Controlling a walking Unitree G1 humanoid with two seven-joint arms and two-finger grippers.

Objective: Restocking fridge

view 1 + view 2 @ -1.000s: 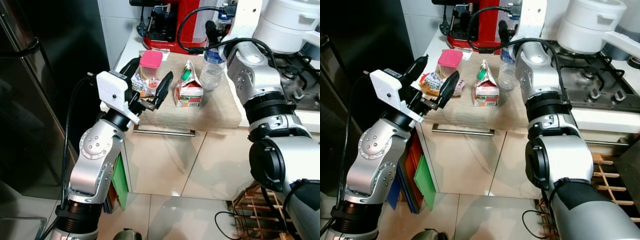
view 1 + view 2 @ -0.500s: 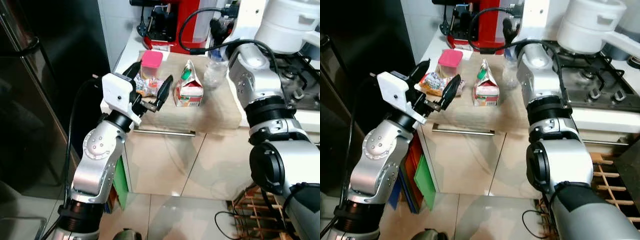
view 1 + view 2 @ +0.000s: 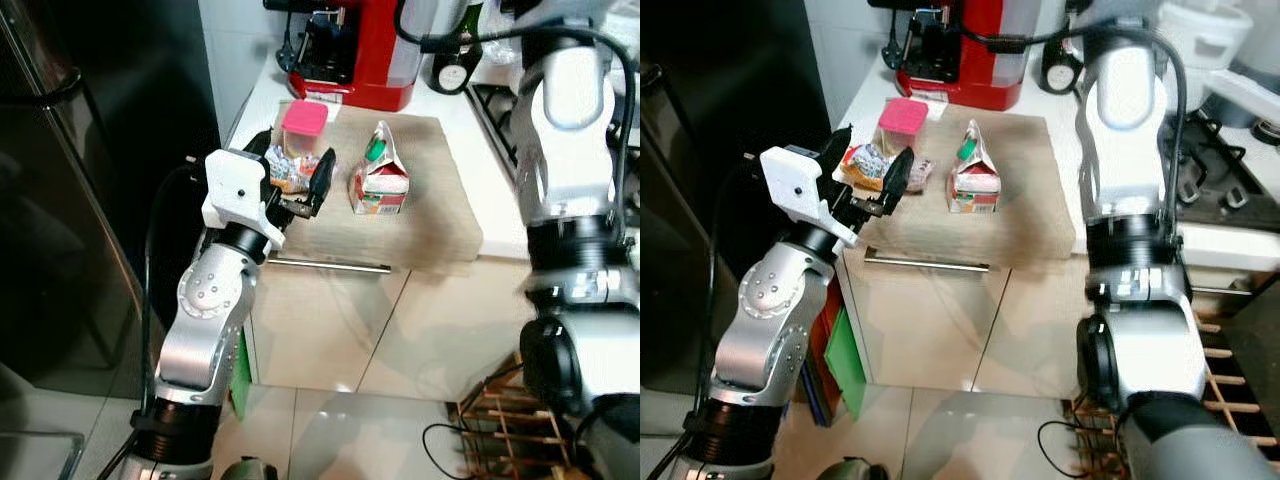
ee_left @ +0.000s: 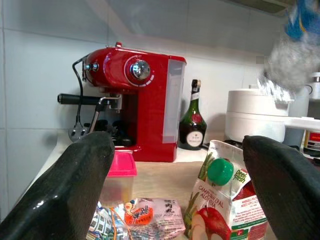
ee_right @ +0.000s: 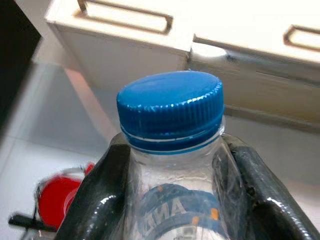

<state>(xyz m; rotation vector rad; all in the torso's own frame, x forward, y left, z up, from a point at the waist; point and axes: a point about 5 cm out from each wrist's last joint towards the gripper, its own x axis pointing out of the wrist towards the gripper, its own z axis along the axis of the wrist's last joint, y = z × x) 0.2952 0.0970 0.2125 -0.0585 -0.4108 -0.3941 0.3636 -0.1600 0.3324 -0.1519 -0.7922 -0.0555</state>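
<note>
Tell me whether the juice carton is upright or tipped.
Upright: the juice carton stands on its base on the wooden board, green cap near the top.

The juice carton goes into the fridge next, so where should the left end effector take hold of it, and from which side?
Grip the juice carton across its flat lower body, below the gabled top and green cap, coming level from the counter's front edge. It stands upright, and the open left end effector already faces it.

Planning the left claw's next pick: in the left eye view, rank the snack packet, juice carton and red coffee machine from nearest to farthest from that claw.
1. Snack packet, between the open left claw's fingers.
2. Juice carton, to its right on the board.
3. Red coffee machine, at the counter's back.
</note>
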